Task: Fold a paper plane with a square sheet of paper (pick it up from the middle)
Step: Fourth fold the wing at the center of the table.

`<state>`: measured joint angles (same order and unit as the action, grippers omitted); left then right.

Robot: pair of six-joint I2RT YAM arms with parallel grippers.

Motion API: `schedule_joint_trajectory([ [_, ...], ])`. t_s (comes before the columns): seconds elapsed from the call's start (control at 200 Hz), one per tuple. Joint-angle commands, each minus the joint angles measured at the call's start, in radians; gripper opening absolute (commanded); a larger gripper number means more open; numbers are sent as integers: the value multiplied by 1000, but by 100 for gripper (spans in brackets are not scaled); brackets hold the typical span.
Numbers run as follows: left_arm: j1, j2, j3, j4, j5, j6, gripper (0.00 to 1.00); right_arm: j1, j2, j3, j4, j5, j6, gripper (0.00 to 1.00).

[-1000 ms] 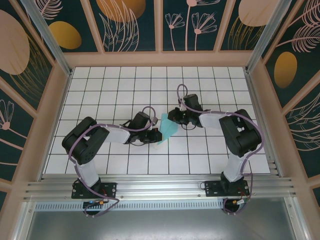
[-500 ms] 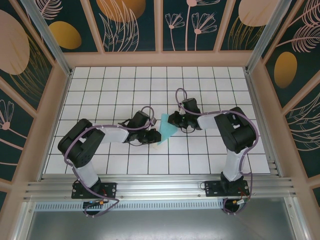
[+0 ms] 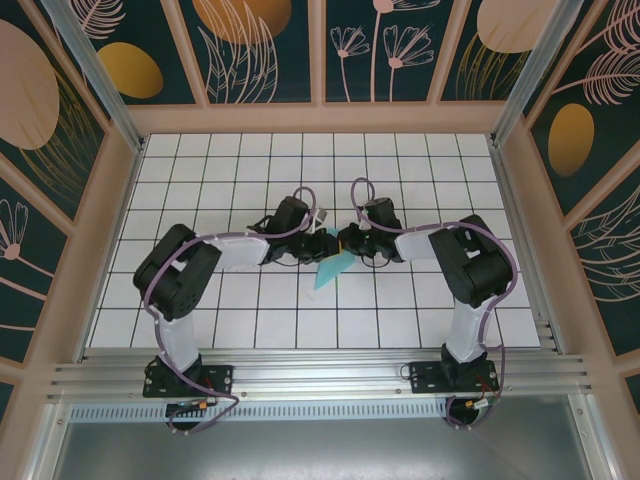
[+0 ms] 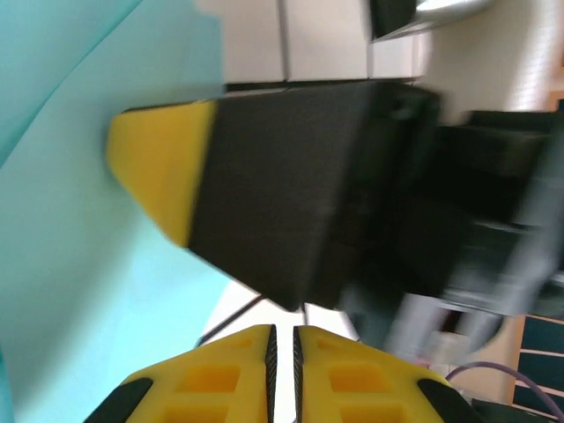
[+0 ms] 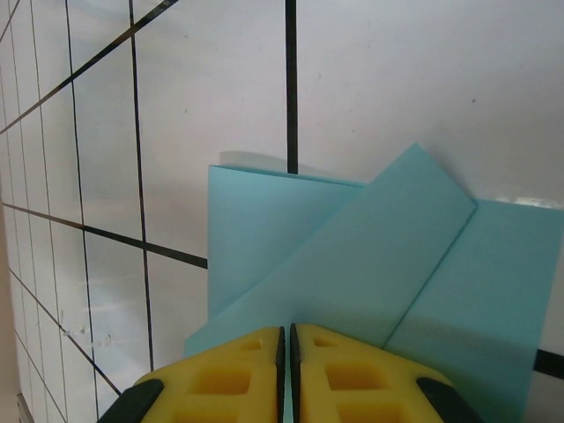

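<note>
Since a second ago: the left arm has swung up from the lower left of the paper [image 3: 330, 270] toward frame centre, so the left gripper [image 4: 282, 331] now sits nose to nose with the right gripper [image 5: 287, 331]. The paper has slipped a little lower and reads as a narrower sliver pointing lower left. Paper location: just below centre in the top view, directly under the two wrists, over the table [image 3: 420, 170]. Right gripper: fingers closed to a hairline, with the paper lying beneath the fingertips, so it is not seen to be holding the paper. Left gripper: fingers also drawn together to a thin slit. Paper lies beside and beneath them, but I cannot tell whether any of it is caught. The left wrist view is blurred, with the black, yellow-tipped finger of the other gripper across its middle. Progress, as judged: folding is started, since the right wrist view shows a flap folded diagonally across the sheet with crisp edges. There is no pointed dart and no wings yet, so most creases appear to remain. Count: one paper, two arms, two grippers, no finished plane.
</note>
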<state>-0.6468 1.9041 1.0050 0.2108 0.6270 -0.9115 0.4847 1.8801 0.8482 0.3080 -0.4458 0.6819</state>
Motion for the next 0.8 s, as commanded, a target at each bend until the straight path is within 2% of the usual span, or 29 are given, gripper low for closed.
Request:
schedule_joint_trajectory([
  [0.0,9,45,30,33,26,-28,17,8,51,-53,-91,74,6,15],
  [0.43,9,114,-3,-76,-40,42,18,11,66,-54,-96,82,7,15],
  [0.796,9,23,-143,-162,-70,104,19,11,73,-38,-116,107,7,15],
])
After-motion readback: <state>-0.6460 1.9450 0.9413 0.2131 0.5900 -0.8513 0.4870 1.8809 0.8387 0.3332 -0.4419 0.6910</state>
